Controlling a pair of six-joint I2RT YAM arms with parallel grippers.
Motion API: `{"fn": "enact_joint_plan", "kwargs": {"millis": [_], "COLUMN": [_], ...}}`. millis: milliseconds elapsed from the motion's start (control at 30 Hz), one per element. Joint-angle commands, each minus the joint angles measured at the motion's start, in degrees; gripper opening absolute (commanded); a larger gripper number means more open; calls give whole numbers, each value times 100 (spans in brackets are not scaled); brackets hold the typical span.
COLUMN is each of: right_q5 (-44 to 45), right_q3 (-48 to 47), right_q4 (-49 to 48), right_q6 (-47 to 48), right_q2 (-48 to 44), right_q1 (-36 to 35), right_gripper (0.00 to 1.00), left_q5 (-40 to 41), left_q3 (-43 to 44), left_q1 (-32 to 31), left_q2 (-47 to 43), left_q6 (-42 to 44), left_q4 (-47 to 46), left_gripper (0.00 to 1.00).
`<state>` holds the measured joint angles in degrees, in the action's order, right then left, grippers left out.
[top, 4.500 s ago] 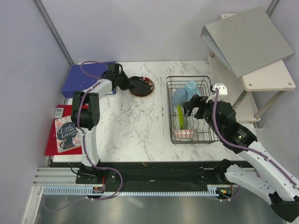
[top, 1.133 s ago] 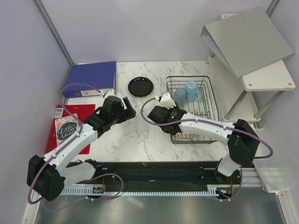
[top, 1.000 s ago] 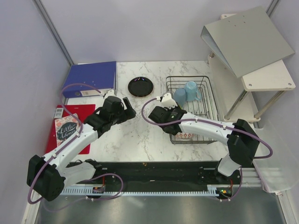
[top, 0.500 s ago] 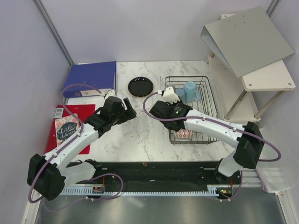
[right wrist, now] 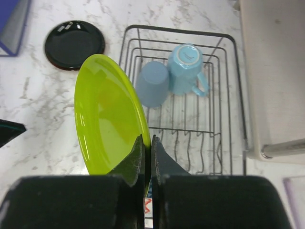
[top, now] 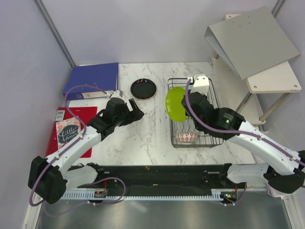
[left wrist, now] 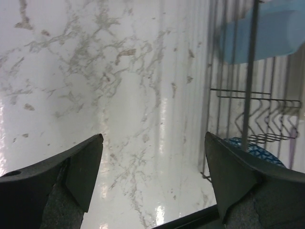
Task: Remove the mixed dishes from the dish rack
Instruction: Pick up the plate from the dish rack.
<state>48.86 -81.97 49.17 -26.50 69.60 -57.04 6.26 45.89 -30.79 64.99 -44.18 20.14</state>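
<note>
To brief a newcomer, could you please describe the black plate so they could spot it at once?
On the marble table, look near the far edge, between the blue ring binder and the wire dish rack. The black plate lies flat there alone: glossy, dark, and the only dish resting on the tabletop.

Up comes the lime green plate (top: 177, 104), out of its slot and now held on edge by the right fingers (right wrist: 131, 164) above the dish rack (right wrist: 176, 29)!

Lighting: bright, even, from overhead; shadows soft. Glare: white streaks on marble table (left wrist: 119, 95), sheen on lime green plate (right wrist: 102, 109). Focus: fingers (left wrist: 83, 164) at left wrist lens blurred.
</note>
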Motion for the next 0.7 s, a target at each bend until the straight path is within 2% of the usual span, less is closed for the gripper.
{"fn": "enact_joint_plan", "kwargs": {"millis": [0, 33, 133, 233, 300, 333, 433, 567, 667], "right_q5": [-1609, -2017, -3482, -4442, -5041, -5636, -6072, -6362, -6450], "right_q3": [734, 910, 1596, 1938, 2149, 2420, 2843, 2950, 3047], "right_q4": [-1074, -1285, -2155, -2604, -3104, -3646, -4430, -4662, -4811], "right_q6": [-425, -487, -830, -1066, -1225, -1400, -1691, -1797, -1849], "right_q2": [-420, -682, -1123, -1195, -1238, -1291, -1370, -1283, -1239], "right_q1": [550, 736, 1431, 1792, 2020, 2091, 2188, 2188, 2197], "right_gripper": [0, 0, 0, 0, 0, 0, 0, 0, 0], "left_q5": [-1002, -1535, -2223, -2768, -3068, -3357, -3587, -3571, -3553], "left_q3": [-429, -580, -880, -889, -897, -924, -915, -1003, -1012], "left_q1": [11, 63, 116, 117, 117, 117, 117, 117, 117], "left_q2": [-846, -970, -1226, -1112, -1015, -936, -769, -786, -751], "left_q6": [-318, -397, -688, -706, -714, -741, -776, -697, -653], "left_q4": [-1796, -2247, -3109, -3480, -3692, -3823, -4000, -3983, -3983], "left_gripper": [93, 94, 100, 100, 100, 100, 99, 97, 78]}}
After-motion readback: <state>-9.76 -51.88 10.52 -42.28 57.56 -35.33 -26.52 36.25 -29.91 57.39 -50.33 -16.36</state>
